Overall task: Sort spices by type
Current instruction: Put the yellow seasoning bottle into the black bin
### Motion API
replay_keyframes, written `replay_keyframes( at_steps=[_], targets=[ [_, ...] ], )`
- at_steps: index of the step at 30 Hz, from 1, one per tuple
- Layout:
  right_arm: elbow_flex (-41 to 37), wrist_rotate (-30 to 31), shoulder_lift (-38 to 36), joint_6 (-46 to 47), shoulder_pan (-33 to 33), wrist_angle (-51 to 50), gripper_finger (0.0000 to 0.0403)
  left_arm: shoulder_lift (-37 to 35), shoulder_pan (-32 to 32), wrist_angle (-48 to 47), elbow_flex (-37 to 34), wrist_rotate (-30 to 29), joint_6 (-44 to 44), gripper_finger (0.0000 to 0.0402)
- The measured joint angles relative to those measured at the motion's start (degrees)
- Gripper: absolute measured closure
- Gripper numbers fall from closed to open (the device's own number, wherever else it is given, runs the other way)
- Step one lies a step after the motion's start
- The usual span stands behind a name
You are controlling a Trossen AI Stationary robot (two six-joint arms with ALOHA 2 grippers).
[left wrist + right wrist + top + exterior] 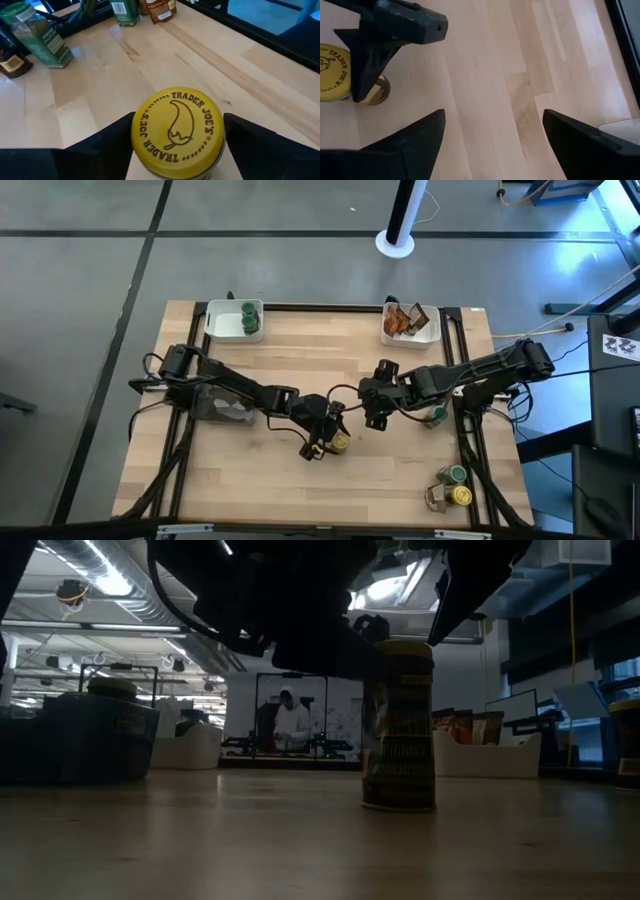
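Note:
A yellow-lidded spice jar (341,443) (177,132) stands upright on the table's middle, its base on the wood (400,725). My left gripper (328,442) (177,137) is over it, one finger on each side of the lid. My right gripper (378,418) (492,135) hangs open just to the jar's right, over bare wood, touching nothing. Green-lidded jars (248,320) sit in the far left white tray (215,330). Brown-orange packets (402,320) lie in the far right white tray (432,332). My left gripper is closing on the yellow-lidded jar by the rim of its lid (137,135), not yet pinched between the two fingers (107,145), one on each side. The fingers come from above, slanting from the table's left. The jar stays upright with its base on the table.
A dark tray (218,405) sits under the left arm. One green-lidded jar (436,418) stands below the right arm. More jars, green-lidded (456,474) and yellow-lidded (461,495), cluster at the near right corner. Bare wood lies near the table's near left.

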Motion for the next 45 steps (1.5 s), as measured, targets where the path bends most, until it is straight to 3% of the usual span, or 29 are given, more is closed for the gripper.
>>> replay_keyframes(
  at_steps=[8, 17, 28, 35, 38, 41, 45],
  targets=[
    [0.0, 0.2, 0.0, 0.0, 0.0, 0.0, 0.0068, 0.0, 0.0, -0.4, 0.3, 0.1, 1.1, 0.019],
    [0.0, 1.0, 0.0, -0.8, 0.0, -2.1, 0.0068, -5.1, -0.9, -5.6, 0.5, -10.4, 1.0, 0.0183],
    [0.0, 0.7, -0.1, -6.1, 0.0, -2.1, 0.0068, -16.7, -1.4, -25.2, 0.6, -16.4, -9.5, 0.0185],
    [0.0, 1.6, -0.1, -6.3, 0.0, -2.1, 0.0068, -24.8, -3.4, -37.7, 0.6, -26.6, -18.5, 0.0189],
    [0.0, 1.4, -0.1, -6.2, 0.0, -2.2, 0.0068, -29.0, -5.9, -42.3, 0.6, -33.5, -23.0, 0.0189],
    [0.0, 0.7, -0.2, -6.2, 0.0, -2.2, 0.0068, -33.3, -9.6, -46.4, 0.0, -44.1, -28.6, 0.0189],
    [0.0, -0.1, -0.2, -5.5, 0.0, -2.2, 0.0068, -39.2, -15.2, -52.7, -2.3, -52.1, -38.6, 0.0188]
  ],
)
